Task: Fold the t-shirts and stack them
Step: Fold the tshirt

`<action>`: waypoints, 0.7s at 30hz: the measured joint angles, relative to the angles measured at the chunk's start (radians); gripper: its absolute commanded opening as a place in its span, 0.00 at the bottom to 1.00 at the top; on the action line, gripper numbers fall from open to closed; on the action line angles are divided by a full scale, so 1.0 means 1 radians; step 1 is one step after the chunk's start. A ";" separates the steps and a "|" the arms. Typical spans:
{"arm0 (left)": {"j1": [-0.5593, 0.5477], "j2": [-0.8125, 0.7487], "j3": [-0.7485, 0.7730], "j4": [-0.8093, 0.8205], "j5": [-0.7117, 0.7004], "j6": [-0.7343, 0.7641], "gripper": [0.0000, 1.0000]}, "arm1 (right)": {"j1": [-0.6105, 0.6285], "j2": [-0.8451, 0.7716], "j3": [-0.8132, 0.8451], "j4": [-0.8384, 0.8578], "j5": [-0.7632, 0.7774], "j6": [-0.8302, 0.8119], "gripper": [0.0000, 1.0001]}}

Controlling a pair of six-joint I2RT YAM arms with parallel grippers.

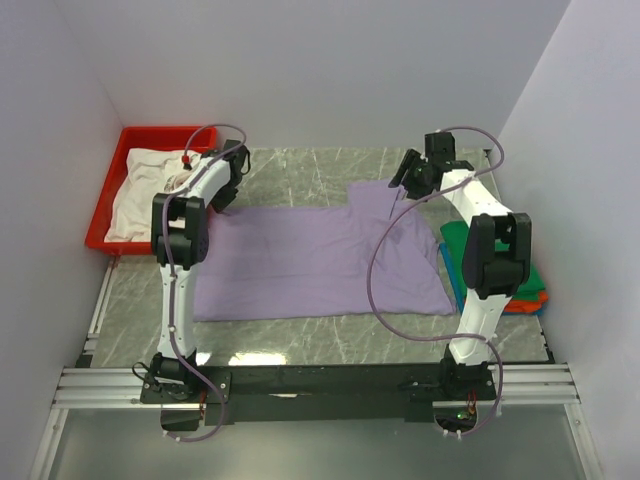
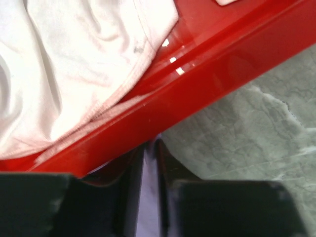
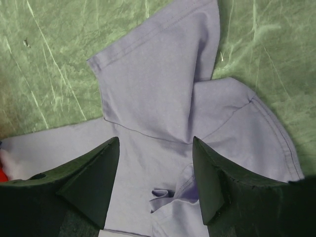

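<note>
The lavender t-shirt (image 1: 310,260) lies spread flat on the marble counter (image 1: 300,170), in the middle btw. the two arms, w/ its long side running from left to right. Its right end is more wrinkled – one sleeve (image 3: 158,64) points toward the far wall, and part of the cloth is folded over itself there.

The left pincer (image 2: 150,145) is at the far left corner of this shirt, just beside the outer wall of the red tray (image 1: 110,245). Its jaws stand narrow. In the wrist view a thin strip of lavender cloth fills the gap, so it is closing on the edge of the shirt. The tray sits at the far left of the counter and holds the white t-shirt (image 1: 140,195), which is crumpled, not folded.

The right pincer (image 3: 155,140) hangs over the right end of the lavender t-shirt, near the sleeve. Its jaws are wide apart and hold nothing; the cloth shows below, btw. the fingers (image 3: 101,173). Whether the tips touch the cloth, I cannot tell.

On the right side of the counter, partly hidden under the right arm, is a stack of folded shirts: the green t-shirt (image 1: 452,240) on top, the orange t-shirt (image 1: 522,302) under it, and an edge of the blue t-shirt (image 1: 450,280) on the side toward the lavender one. The stack is just beside the lavender shirt – if they touch, I cannot tell.
</note>
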 measured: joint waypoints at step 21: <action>0.008 -0.072 -0.126 0.087 0.028 0.040 0.01 | -0.050 0.322 0.376 -0.103 0.097 0.043 0.54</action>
